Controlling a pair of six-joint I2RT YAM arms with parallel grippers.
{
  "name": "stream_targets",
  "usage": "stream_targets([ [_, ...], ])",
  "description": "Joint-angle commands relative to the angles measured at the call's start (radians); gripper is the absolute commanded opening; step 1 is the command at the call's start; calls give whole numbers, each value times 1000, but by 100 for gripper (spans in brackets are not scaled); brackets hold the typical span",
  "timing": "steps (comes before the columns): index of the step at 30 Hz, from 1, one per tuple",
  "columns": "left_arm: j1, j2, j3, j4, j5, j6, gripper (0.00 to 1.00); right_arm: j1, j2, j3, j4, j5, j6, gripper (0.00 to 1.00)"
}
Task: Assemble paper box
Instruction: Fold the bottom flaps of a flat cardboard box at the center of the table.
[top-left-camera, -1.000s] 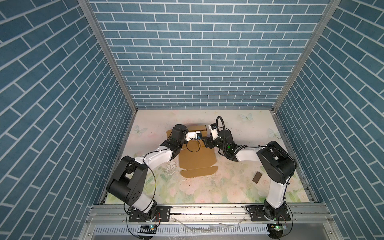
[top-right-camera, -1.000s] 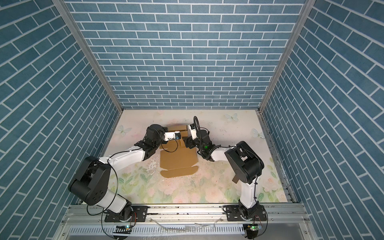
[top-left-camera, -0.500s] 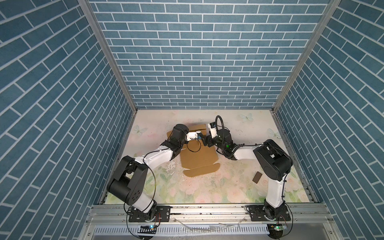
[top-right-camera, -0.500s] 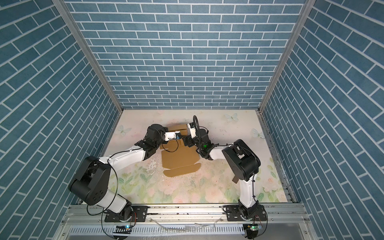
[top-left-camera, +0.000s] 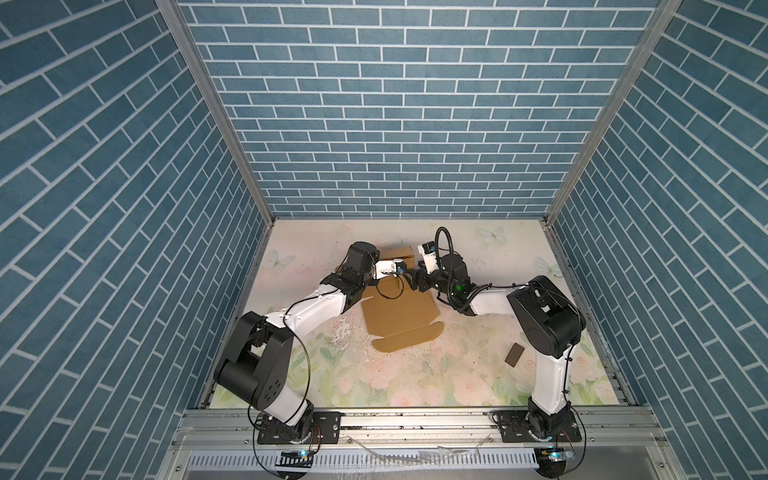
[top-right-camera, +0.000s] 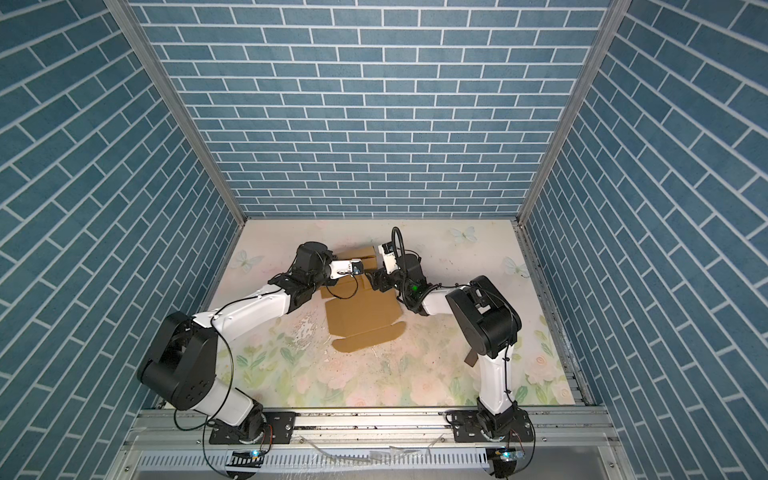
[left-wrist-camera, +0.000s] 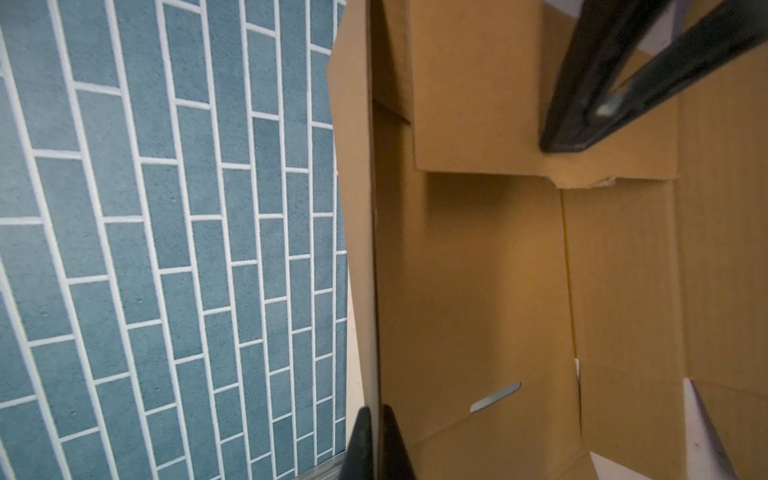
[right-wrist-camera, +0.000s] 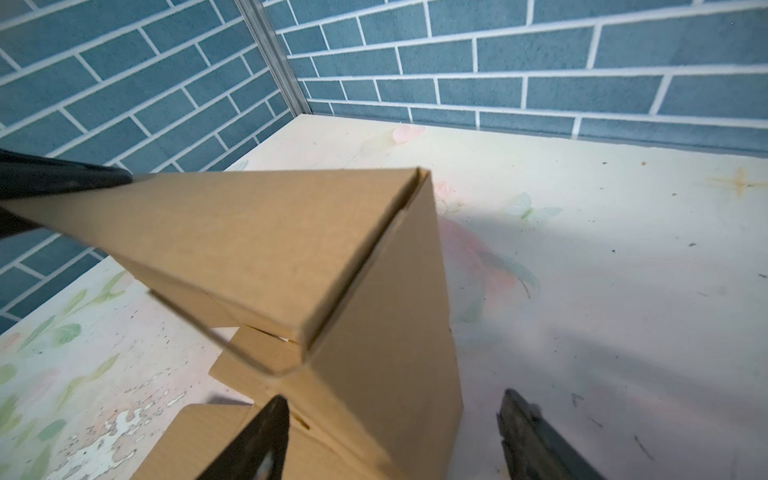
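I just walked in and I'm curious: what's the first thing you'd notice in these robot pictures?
The tan paper box stands out, half folded in the middle of the flowery table, far walls up and near flap flat. The left gripper pinches one raised wall, while the right gripper hangs open around a corner. A small dark chip lies alone beside the right arm.
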Motion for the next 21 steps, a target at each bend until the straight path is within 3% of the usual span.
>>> stream_targets([
  [1, -20, 47, -41, -150, 112, 21, 1, -10, 52, 13, -8, -40, -30, 79],
  [11, -25, 35, -25, -196, 118, 11, 1, -16, 114, 51, -38, -44, 32, 71],
  [21, -35, -9, 4, -349, 172, 2, 1, -19, 19, 96, -62, 34, 29, 60],
])
